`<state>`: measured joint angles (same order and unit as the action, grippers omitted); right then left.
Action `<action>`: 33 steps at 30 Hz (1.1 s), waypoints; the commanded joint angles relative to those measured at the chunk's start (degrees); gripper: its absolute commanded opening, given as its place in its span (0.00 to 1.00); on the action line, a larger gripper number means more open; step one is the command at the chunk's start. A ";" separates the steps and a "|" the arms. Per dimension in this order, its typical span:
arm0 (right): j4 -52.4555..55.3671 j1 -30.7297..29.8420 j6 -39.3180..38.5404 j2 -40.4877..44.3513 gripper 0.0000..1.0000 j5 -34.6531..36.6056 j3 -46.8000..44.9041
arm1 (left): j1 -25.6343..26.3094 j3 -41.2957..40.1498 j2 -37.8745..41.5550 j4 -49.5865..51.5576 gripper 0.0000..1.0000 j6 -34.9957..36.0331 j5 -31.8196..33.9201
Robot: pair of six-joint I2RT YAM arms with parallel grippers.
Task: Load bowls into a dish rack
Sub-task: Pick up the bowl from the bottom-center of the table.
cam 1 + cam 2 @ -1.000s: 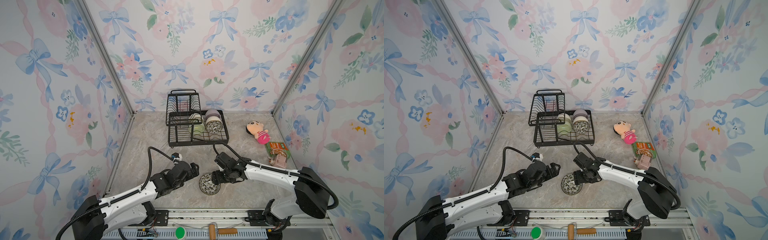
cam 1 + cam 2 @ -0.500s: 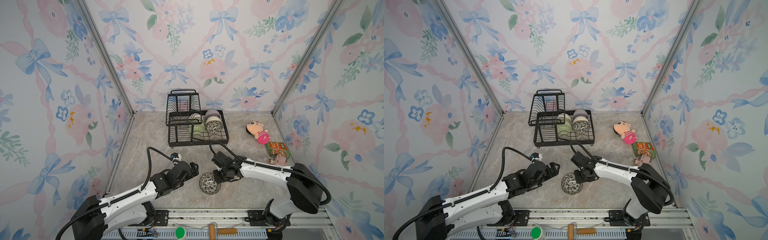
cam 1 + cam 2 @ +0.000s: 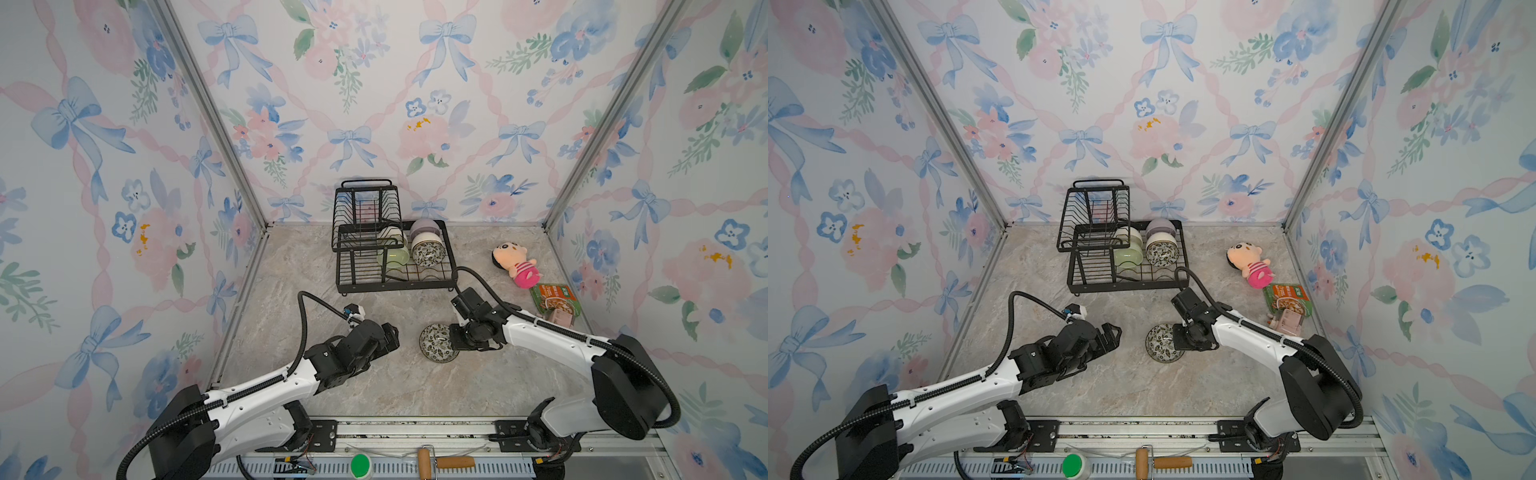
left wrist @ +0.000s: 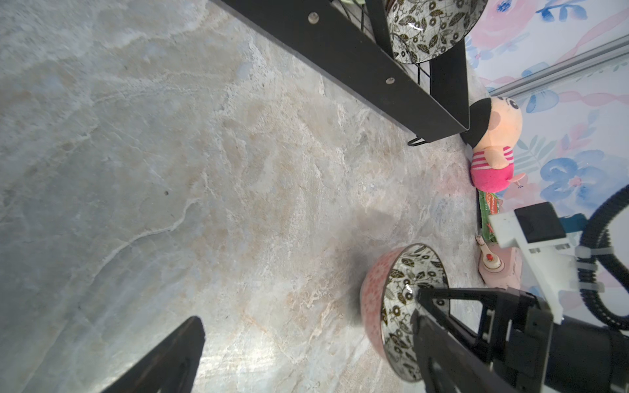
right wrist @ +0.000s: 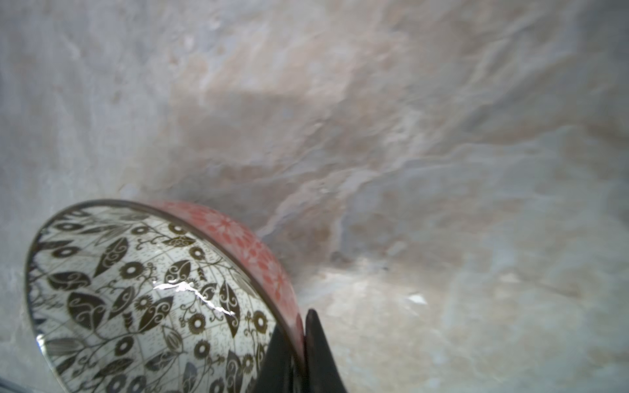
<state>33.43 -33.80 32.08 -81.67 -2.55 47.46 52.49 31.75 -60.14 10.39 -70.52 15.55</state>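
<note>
A leaf-patterned bowl (image 3: 436,343) (image 3: 1160,343) with a red outside is near the table's front middle, tipped up by its rim. My right gripper (image 3: 456,337) (image 5: 300,328) is shut on that rim, one finger inside and one outside. My left gripper (image 3: 390,334) (image 4: 308,318) hangs open to the left of the bowl (image 4: 403,306), apart from it and holding nothing. The black wire dish rack (image 3: 395,284) (image 3: 1127,286) stands at the back. In it stand a lavender bowl (image 3: 424,227), a leaf-patterned bowl (image 3: 428,252), a pale green bowl (image 3: 392,258) and a cream bowl (image 3: 392,237).
A plush doll (image 3: 515,264), a green food packet (image 3: 555,296) and a small pink item (image 3: 561,318) lie along the right wall. Patterned walls close in three sides. A metal rail (image 3: 415,430) runs along the front.
My right gripper has shut on the bowl's rim, and the bowl has shifted right and toward the rack, tipping up. The left arm has stayed still.
</note>
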 commanded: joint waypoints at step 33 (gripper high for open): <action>0.73 7.35 4.13 -0.05 0.00 17.42 17.50 | -0.46 25.97 -19.99 0.39 0.98 16.61 -6.50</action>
<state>33.26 -23.07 35.97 -82.87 7.49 61.49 52.49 55.51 -78.67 9.17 -56.99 10.22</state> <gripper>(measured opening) 0.085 0.978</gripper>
